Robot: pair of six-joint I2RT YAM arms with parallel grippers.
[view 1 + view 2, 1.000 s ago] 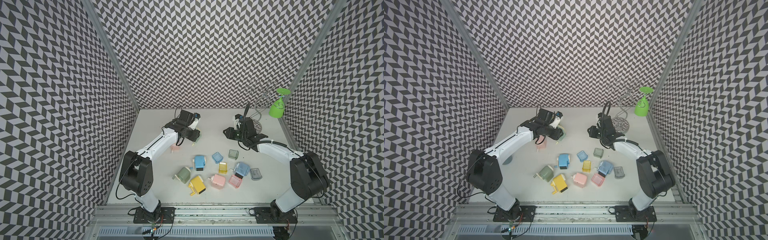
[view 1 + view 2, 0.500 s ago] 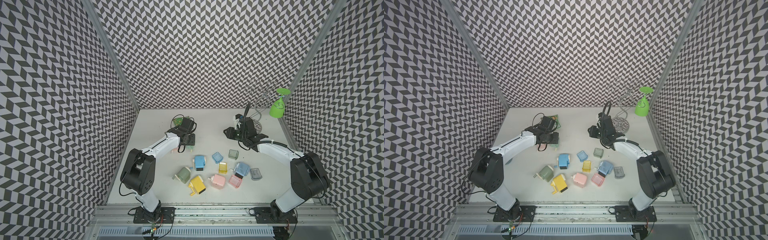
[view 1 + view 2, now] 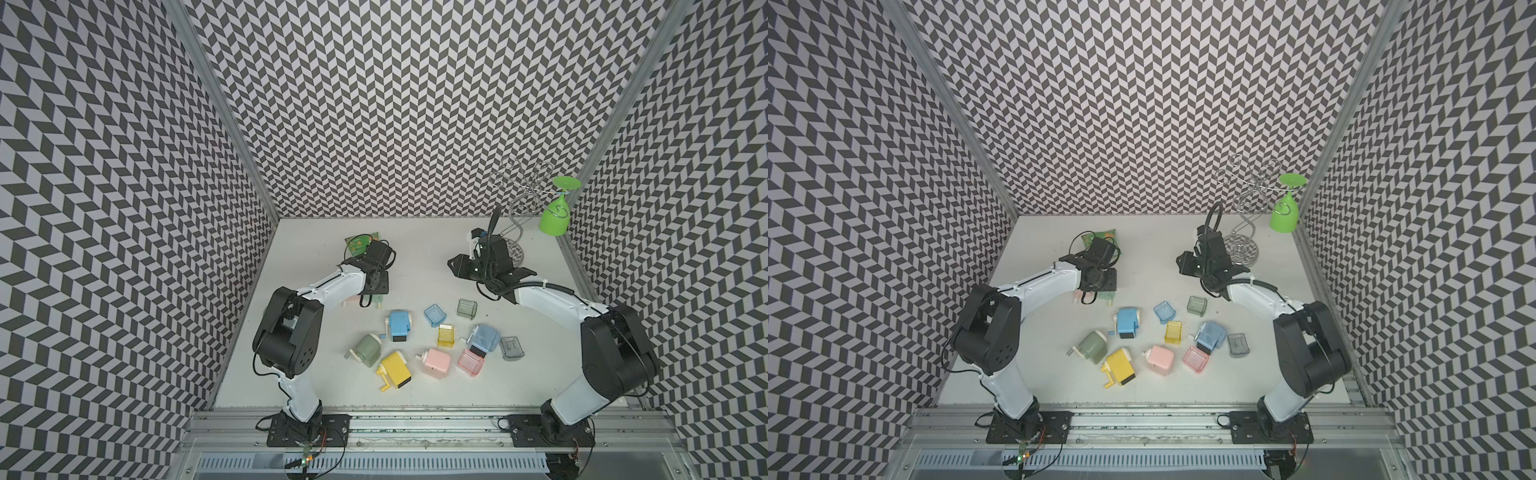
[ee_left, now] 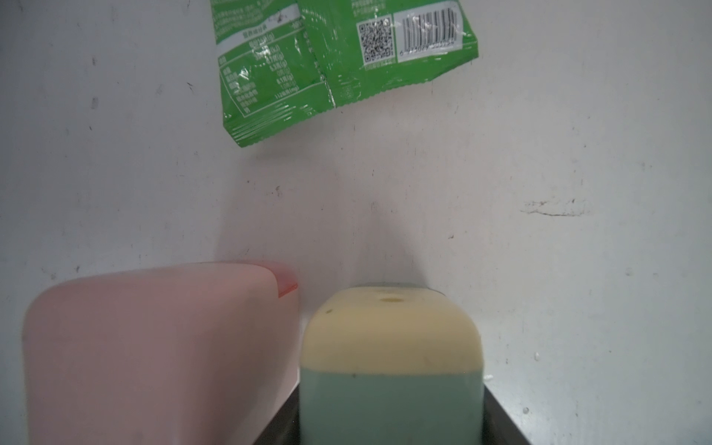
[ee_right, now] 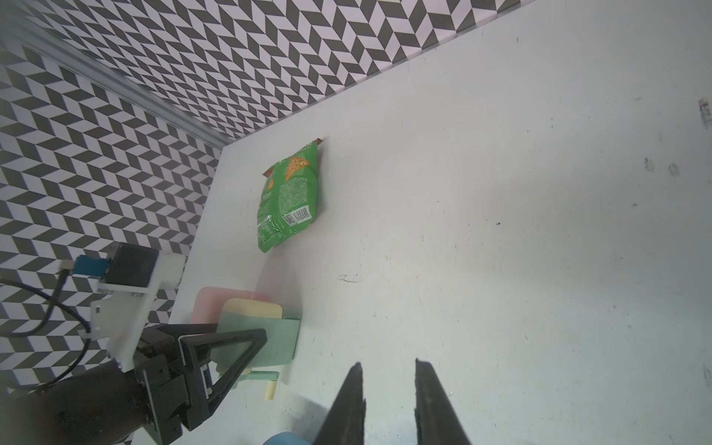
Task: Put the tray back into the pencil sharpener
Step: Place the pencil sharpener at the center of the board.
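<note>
table (image 3: 419, 249): white top, items in two groups.

main group, front-centre: five sharpeners, several showing a dark empty slot, with loose trays scattered among them, e.g. blue tray (image 3: 434, 314), yellow tray (image 3: 446, 335), grey tray (image 3: 511, 347).

second group, far left, near the snack bag (image 4: 339, 65): pink sharpener (image 4: 154, 346) and green sharpener (image 4: 391, 366) side by side, very close, cannot tell if touching.

left gripper (image 3: 376, 286): jaws clamped on the flanks of the green sharpener. cannot tell if its base is on the table.

right gripper (image 5: 388, 364): jaws a little apart, nothing between them, hovering over bare table on the far right.

green tray (image 5: 291, 314): only a translucent edge shows at the sharpener's end — looks pushed home, as does the pink one's.

step, as judged: this unit is done and is being parked beside the pink one.

next move calls for: let go, lift straight off so the neighbour isn't nudged, then match a loose tray to its colour's sharpener — slot and tray must line up squarely.
</note>
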